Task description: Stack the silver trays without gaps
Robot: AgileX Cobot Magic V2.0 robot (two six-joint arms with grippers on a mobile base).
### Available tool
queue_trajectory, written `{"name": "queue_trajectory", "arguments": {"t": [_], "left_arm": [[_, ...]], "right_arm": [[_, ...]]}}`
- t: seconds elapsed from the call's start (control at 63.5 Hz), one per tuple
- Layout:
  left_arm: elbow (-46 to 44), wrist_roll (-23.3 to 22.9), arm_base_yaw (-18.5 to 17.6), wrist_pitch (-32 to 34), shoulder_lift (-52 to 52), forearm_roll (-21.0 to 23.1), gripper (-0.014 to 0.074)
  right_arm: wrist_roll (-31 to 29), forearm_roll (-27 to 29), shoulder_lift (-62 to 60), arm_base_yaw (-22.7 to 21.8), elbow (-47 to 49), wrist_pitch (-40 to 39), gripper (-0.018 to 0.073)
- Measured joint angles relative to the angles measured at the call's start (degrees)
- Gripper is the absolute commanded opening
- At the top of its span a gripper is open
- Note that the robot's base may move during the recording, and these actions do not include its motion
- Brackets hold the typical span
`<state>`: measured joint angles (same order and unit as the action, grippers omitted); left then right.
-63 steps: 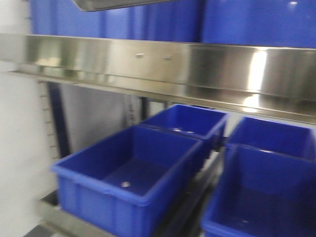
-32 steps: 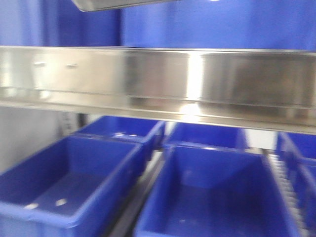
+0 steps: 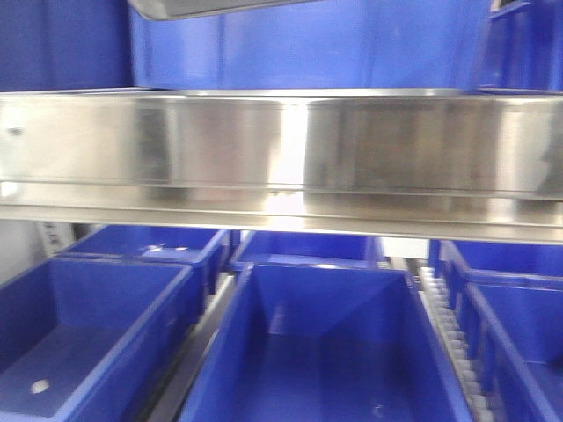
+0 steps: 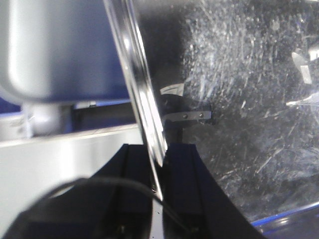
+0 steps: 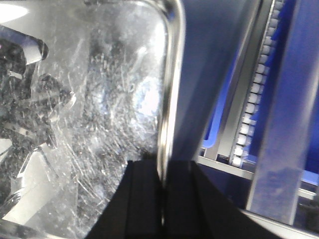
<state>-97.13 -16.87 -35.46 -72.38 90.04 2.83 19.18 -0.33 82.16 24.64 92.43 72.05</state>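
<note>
Silver tray (image 3: 211, 7), a mere corner frontally, sits pinched by left gripper (image 4: 157, 162).

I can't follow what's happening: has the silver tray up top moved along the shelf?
Yes. The silver tray has moved right along the shelf front band: band and blue bins slid left in view while the tray kept its spot.

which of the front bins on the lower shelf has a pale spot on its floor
The left front bin: a pale round spot lies on its floor. The middle bin beside it shows no such spot.
</note>
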Motion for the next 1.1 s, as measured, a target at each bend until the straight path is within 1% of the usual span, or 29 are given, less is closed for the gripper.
{"name": "queue_trajectory", "arguments": {"t": [1.103], "left_arm": [[0.0, 0.0, 0.0, 0.0, 0.0, 0.0, -0.0048]], "right_arm": [[0.0, 0.0, 0.0, 0.0, 0.0, 0.0, 0.0055]]}}
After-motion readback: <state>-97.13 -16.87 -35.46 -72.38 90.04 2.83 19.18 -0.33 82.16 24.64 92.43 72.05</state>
